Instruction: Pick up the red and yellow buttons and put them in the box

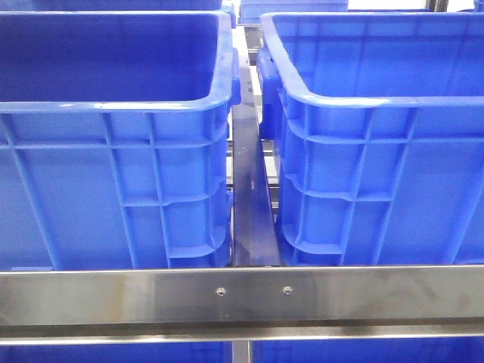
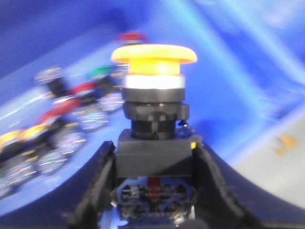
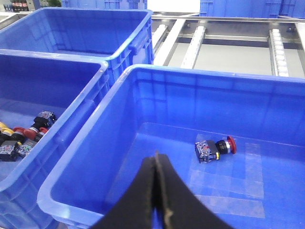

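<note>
Clearly, left gripper point(image 2: 153, 191) gripping yellow button point(image 2: 153, 95)

Blue crates: two in the front view, the darker crate point(image 1: 113, 106) and the box point(image 1: 378, 113); three in the right wrist view. Buttons: one yellow-capped button point(image 2: 153, 95) up close in the left wrist view, a blurred pile of buttons point(image 2: 57, 129) behind it, count unclear. One red-capped button point(image 3: 215, 148) alone in the box. Several more in the neighbouring crate, too small to count.
</note>
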Robot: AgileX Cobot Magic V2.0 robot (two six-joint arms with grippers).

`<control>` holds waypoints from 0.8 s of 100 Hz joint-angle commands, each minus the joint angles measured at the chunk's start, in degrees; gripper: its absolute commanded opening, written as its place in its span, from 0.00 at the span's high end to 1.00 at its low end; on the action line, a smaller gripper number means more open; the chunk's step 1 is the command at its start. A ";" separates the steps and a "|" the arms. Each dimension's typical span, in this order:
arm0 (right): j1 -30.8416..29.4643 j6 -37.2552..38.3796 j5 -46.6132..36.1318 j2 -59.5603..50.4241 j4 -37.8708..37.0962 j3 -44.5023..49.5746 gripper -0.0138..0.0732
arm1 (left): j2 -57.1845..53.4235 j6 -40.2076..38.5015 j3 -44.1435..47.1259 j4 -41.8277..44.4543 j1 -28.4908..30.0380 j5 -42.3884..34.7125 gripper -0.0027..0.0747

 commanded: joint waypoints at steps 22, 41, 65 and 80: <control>-0.02 -0.58 -2.70 0.13 0.93 -1.25 0.91 | -1.20 0.00 -1.67 0.07 -9.65 -3.25 0.99; -0.02 -0.58 0.87 0.13 0.99 -1.25 0.64 | -1.20 0.00 -1.67 0.07 -9.65 -3.25 0.99; -0.02 -0.58 3.96 0.13 4.99 -1.25 0.16 | -1.20 0.00 -1.67 0.07 -9.65 -3.25 0.99; -0.02 -0.58 4.96 0.31 13.26 -1.25 0.13 | -1.20 0.00 -1.67 0.07 -9.65 -3.25 0.99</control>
